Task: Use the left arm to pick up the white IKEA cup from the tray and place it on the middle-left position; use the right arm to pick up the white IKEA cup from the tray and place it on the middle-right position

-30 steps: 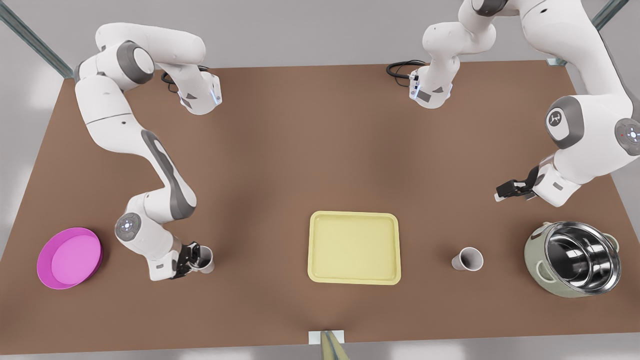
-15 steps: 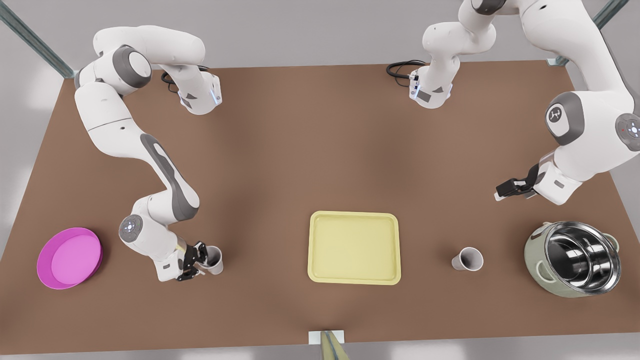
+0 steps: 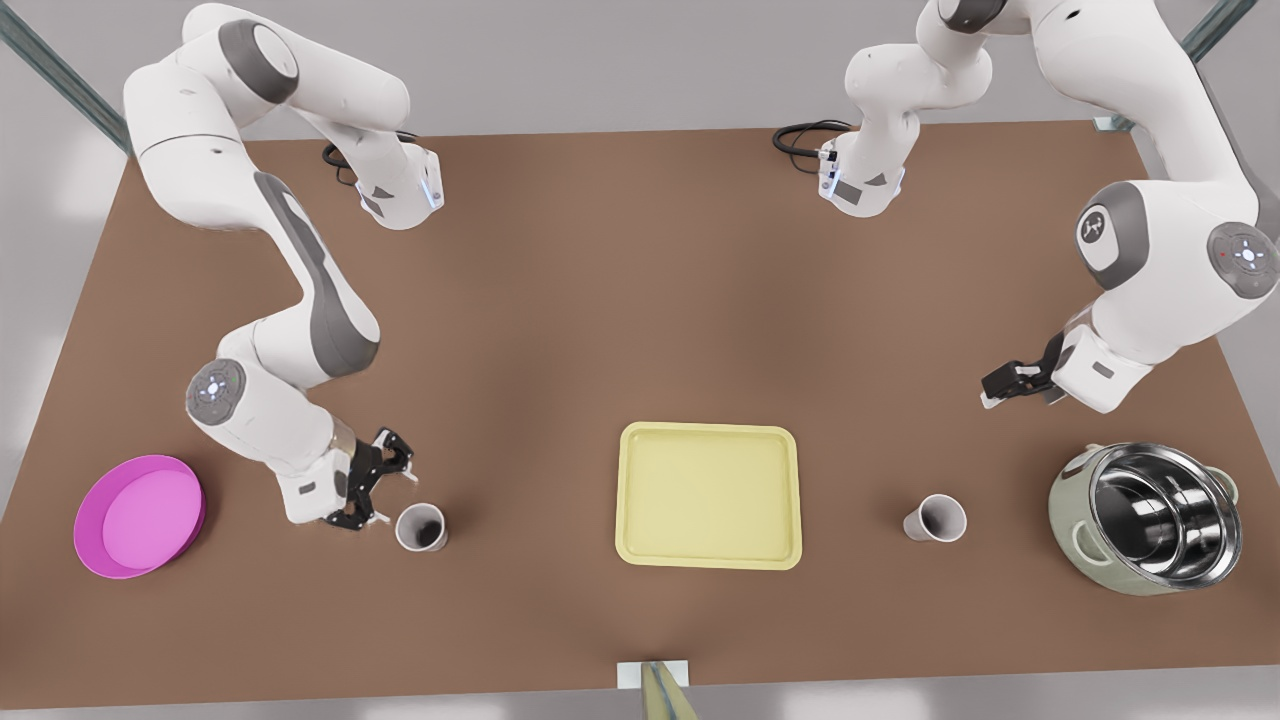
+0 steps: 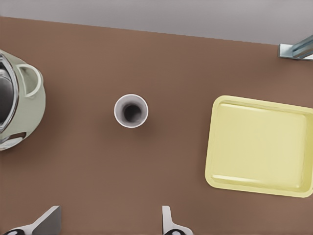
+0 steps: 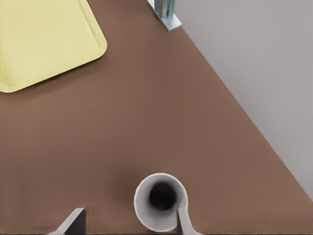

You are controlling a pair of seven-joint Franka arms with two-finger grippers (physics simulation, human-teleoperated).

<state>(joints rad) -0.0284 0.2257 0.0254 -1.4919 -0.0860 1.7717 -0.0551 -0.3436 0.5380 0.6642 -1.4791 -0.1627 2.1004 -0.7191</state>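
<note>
Clutter is light: a pink dish (image 3: 138, 515) sits near the desk's edge on the front view's left, and a pale green pot (image 3: 1145, 518) with a shiny steel bowl inside it sits near the opposite edge. The yellow tray (image 3: 708, 495) lies mid-desk, close to the edge nearest the camera.

I see both white cups upright on the bare desk, outside the tray. One cup (image 3: 421, 527) stands between the dish and the tray, the other cup (image 3: 936, 518) between the tray and the pot.

My right gripper (image 3: 385, 490) hangs just beside the first cup with fingers spread, holding nothing; in its wrist view one finger (image 5: 185, 223) sits right at the cup's rim. My left gripper (image 3: 1000, 385) waits well above the second cup, fingers (image 4: 49, 223) also spread and gripping nothing.
</note>
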